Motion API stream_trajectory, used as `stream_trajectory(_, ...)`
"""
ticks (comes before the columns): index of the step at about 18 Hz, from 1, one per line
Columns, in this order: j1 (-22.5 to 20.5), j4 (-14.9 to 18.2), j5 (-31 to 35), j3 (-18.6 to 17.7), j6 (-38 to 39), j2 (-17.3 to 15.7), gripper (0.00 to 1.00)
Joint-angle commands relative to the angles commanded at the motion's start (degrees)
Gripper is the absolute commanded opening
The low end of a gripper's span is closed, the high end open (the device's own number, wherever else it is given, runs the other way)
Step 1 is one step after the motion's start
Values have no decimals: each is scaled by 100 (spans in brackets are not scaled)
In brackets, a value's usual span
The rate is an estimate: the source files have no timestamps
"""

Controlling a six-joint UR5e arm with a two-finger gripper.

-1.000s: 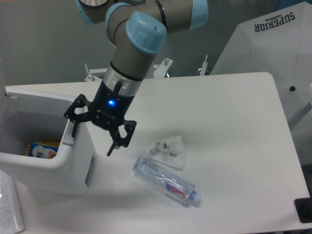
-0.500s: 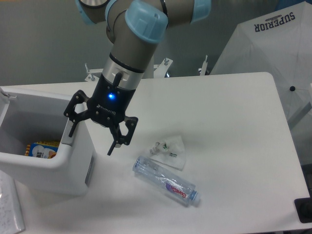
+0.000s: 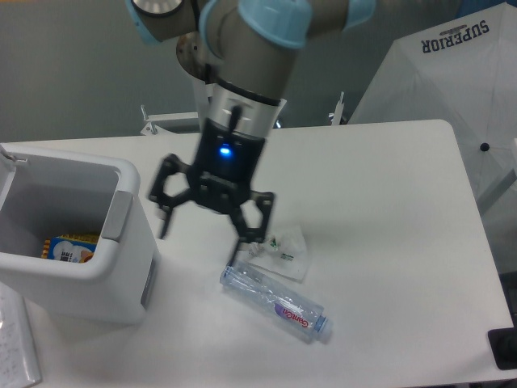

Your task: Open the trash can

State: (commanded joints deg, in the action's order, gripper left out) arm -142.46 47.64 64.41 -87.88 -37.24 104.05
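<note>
The trash can (image 3: 89, 279) is a large white boxy bin at the left of the table. Its top is open and I can see inside, where a blue and yellow packet (image 3: 69, 247) lies at the bottom. A grey tab (image 3: 119, 215) sits on its right rim. Its lid is out of view. My gripper (image 3: 198, 242) is open and empty, blurred by motion, just right of the bin and apart from it, above the table. Its right finger (image 3: 240, 244) is well above the clear plastic bottle (image 3: 275, 301).
A crumpled clear wrapper (image 3: 284, 250) lies beside the bottle. A white umbrella marked SUPERIOR (image 3: 452, 73) stands off the table's right rear. A black object (image 3: 504, 347) sits at the front right corner. Paper (image 3: 16, 347) lies at the front left.
My gripper has swung right, off the bin's right rim where its left finger stood, and now hangs high over the table. The bin's grey tab is now uncovered.
</note>
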Motion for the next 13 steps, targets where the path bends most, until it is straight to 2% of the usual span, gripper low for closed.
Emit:
stream_trajectory(3,-387,0,160,8,-748,167,100)
stream_trajectory(6,-651,26,239,174,-1108,606,100)
stream_trajectory(10,-669,114,1466,456,-2040,1055,100)
stream_trajectory(12,-643,376,1942,675,-2252,1178,100)
stream_trajectory(13,-634,648,2023,850,-2279,1257,100)
